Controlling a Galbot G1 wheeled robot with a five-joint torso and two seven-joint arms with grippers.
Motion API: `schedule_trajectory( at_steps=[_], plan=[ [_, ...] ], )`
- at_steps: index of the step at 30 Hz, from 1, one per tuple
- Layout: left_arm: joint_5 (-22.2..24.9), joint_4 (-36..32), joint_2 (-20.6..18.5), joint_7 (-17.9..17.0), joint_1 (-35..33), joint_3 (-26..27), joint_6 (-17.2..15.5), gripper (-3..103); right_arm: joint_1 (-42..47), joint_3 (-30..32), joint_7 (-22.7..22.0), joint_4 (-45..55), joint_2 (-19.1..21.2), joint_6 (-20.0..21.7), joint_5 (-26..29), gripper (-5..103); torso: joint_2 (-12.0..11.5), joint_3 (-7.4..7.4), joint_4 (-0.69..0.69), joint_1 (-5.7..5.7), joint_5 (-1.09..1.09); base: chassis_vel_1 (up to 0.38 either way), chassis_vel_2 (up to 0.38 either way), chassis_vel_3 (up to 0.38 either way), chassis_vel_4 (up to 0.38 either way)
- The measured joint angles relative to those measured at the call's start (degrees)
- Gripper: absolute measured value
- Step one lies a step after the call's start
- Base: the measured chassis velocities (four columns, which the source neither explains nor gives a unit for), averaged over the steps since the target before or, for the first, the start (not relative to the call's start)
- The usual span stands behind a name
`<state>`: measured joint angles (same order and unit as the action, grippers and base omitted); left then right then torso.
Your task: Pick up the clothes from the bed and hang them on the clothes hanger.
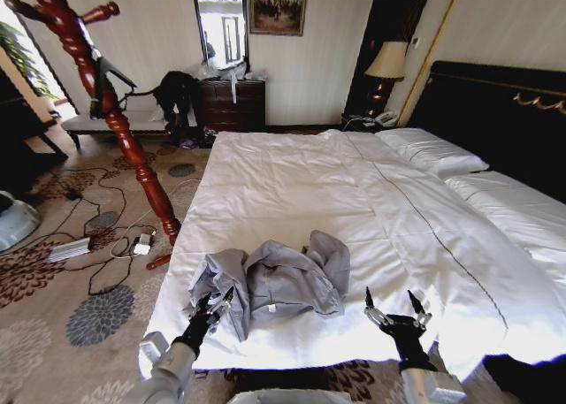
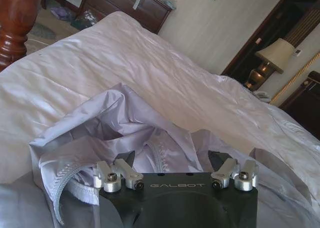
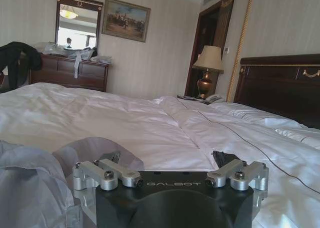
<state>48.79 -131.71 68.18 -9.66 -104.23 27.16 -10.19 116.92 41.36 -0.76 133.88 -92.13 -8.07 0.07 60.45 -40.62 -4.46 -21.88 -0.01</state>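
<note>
The grey jacket [image 1: 281,278] lies crumpled on the bed [image 1: 292,183] — just ahead of the left gripper [image 1: 214,303], beside the right gripper [image 1: 394,303]. Both look spread apart, holding nothing — picking up and hanging remain.

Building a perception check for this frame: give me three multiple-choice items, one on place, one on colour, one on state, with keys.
1. Where does the jacket lie?
A. on the pillows
B. on the bed near its foot edge
C. on the carpet

2. What colour is the jacket?
A. light grey
B. red
C. dark blue

3. How do the left gripper and right gripper stand?
A. both shut on the jacket
B. left shut, right open
C. both open, holding nothing

Key: 1 B, the crumpled heap rests on the white duvet at the near edge, between the grippers. 2 A, the fabric reads pale grey in all views. 3 C, each gripper's fingers are spread with nothing between them; the left is at the jacket's edge, the right over bare duvet.
</note>
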Motion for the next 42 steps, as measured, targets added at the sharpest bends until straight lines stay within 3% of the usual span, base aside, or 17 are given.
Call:
schedule_trajectory(
  at_steps=[3,4,6,8,9,10,12,15,18,21,24,42],
  plan=[
    [1.2,0.3,-0.3,-0.4,0.8,0.4,-0.3,79,0.2,-0.2,0.0,-0.2,0.0,-0.1,-0.3,100,0.0,0.00,0.00,0.00,0.00,0.000,0.000,0.000,0.000],
    [1.6,0.8,-0.5,-0.4,1.0,0.6,-0.4,68,0.3,-0.2,0.0,-0.3,0.0,-0.1,-0.4,100,0.0,0.00,-0.01,0.00,0.01,0.000,0.000,0.000,0.000],
    [1.7,1.1,-0.6,-0.3,1.2,0.7,-0.5,68,0.3,-0.2,0.0,-0.3,0.0,-0.2,-0.4,100,0.0,0.00,0.00,0.00,0.00,0.000,0.000,0.000,0.000],
    [1.7,2.0,-0.6,-0.1,1.7,0.6,-0.5,56,0.2,-0.3,0.0,-0.3,0.0,-0.2,-0.4,100,0.0,0.00,0.00,0.00,0.00,0.000,0.000,0.000,0.000],
    [1.7,2.3,-0.6,-0.1,2.1,0.5,-0.5,56,0.2,-0.3,0.0,-0.3,0.0,-0.2,-0.4,100,0.0,0.00,0.00,0.00,0.00,0.000,0.000,0.000,0.000],
    [1.7,3.0,-0.7,-0.1,3.2,0.3,-0.5,45,0.1,-0.4,0.0,-0.3,0.0,-0.2,-0.4,100,0.0,0.00,0.00,0.00,0.00,0.000,0.000,0.000,0.000],
    [1.7,3.1,-0.7,-0.1,3.6,0.2,-0.6,45,0.1,-0.4,0.0,-0.3,0.0,-0.2,-0.4,100,0.0,0.00,0.00,0.00,0.00,0.000,0.000,0.000,0.000],
    [1.9,3.9,-1.3,-0.4,5.5,0.0,-0.7,29,0.2,-0.7,0.0,-0.3,0.0,0.0,-0.2,100,0.0,0.00,-0.01,0.00,0.00,0.000,0.000,0.000,0.000],
    [2.2,4.1,-1.4,-0.5,5.6,0.1,-0.7,24,0.2,-0.8,0.0,-0.4,0.0,0.1,-0.1,100,0.0,0.00,0.00,0.00,0.00,0.000,0.000,0.000,0.000],
    [2.3,4.2,-1.2,-0.5,5.2,0.1,-0.7,8,0.1,-1.0,0.0,-0.7,0.0,0.5,0.5,100,0.0,0.00,0.00,0.00,0.00,0.000,0.000,0.000,0.000],
    [2.1,4.2,-1.1,-0.4,4.8,0.1,-0.7,2,0.0,-1.5,0.0,-0.8,0.1,1.0,1.1,100,0.0,0.00,0.00,0.00,0.00,0.000,0.000,0.000,0.000],
    [-1.7,-0.1,-2.6,1.4,1.5,2.5,-0.3,1,-0.5,-2.7,-0.2,-2.1,0.6,1.8,1.9,100,0.0,0.01,0.00,0.00,0.00,0.000,0.000,0.000,0.000]
  ],
)
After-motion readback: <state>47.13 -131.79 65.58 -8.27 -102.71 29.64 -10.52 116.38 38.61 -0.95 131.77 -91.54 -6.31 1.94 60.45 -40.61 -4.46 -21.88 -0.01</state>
